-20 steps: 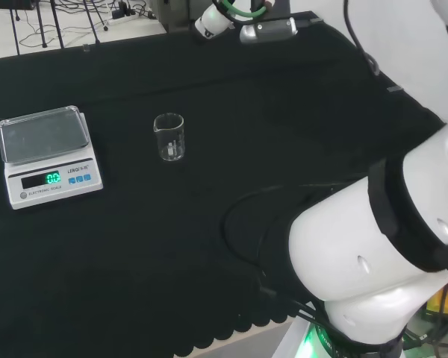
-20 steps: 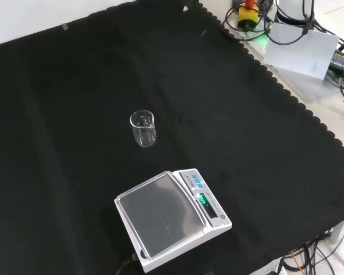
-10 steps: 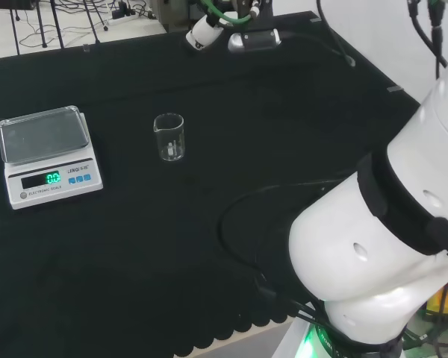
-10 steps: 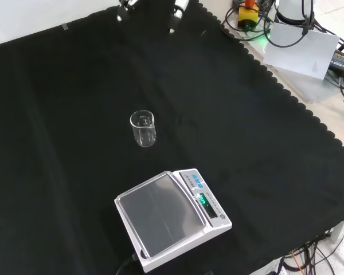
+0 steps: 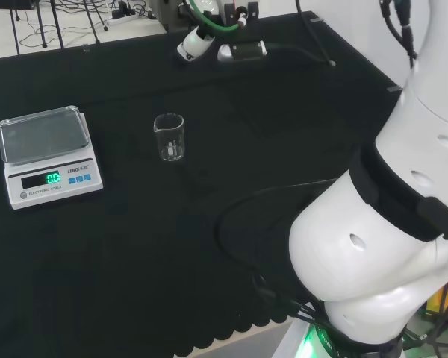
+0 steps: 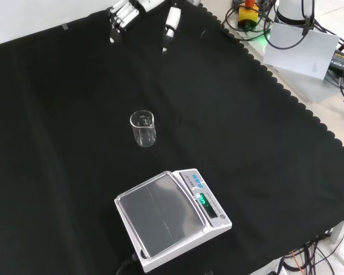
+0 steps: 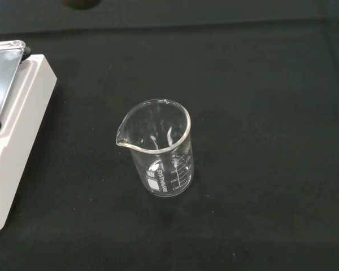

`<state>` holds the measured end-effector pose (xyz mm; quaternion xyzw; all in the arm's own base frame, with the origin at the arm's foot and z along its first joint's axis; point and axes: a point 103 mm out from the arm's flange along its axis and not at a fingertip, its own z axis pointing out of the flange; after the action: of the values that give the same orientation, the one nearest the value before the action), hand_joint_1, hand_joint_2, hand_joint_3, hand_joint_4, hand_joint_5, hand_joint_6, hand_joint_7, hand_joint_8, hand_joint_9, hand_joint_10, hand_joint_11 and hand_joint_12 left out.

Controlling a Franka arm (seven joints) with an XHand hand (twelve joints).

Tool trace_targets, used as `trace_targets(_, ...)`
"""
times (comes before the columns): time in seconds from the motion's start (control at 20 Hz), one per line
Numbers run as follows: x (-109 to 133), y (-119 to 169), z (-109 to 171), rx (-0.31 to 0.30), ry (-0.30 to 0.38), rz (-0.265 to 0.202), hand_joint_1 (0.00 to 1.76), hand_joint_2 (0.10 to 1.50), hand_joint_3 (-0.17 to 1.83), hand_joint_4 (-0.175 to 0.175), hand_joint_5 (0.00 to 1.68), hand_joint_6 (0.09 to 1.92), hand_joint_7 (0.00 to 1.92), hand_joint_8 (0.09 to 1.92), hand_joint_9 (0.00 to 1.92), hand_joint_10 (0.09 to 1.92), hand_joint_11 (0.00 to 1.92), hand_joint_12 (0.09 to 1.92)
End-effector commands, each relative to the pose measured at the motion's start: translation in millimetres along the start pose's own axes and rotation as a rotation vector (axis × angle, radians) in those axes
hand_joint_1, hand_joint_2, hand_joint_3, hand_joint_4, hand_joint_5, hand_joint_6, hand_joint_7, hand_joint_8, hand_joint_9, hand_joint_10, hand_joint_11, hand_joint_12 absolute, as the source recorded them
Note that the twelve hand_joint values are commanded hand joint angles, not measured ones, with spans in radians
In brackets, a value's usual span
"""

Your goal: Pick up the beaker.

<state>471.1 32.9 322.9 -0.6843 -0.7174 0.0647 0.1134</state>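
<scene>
A small clear glass beaker stands upright and empty on the black cloth, seen too in the front view and close in the wrist view. The hand hangs at the top of the front view, well above and beyond the beaker, with fingers straight and spread and the thumb apart from them. It holds nothing. In the head view the fingers show at the top, far from the beaker.
A white digital scale with a steel pan stands left of the beaker in the head view, near the front edge in the front view. The arm's white links rise at the head view's right. Cables and papers lie off the cloth.
The hand has come down into the front view from its top and moved left in the head view, nearer the beaker. Beaker and scale have not moved.
</scene>
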Motion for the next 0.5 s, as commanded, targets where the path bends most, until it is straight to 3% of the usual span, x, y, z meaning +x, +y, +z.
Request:
trace_targets(0.05, 7, 30, 19, 0.027, 0.009, -0.027, 0.73, 0.94, -0.17, 0.002, 0.10, 0.09, 0.07, 0.74, 0.18, 0.88, 0.00, 1.29)
trace_targets(0.5, 4, 56, 55, 0.081, 0.027, -0.047, 0.73, 0.94, -0.17, 0.003, 0.09, 0.09, 0.07, 0.74, 0.18, 0.88, 0.00, 1.28)
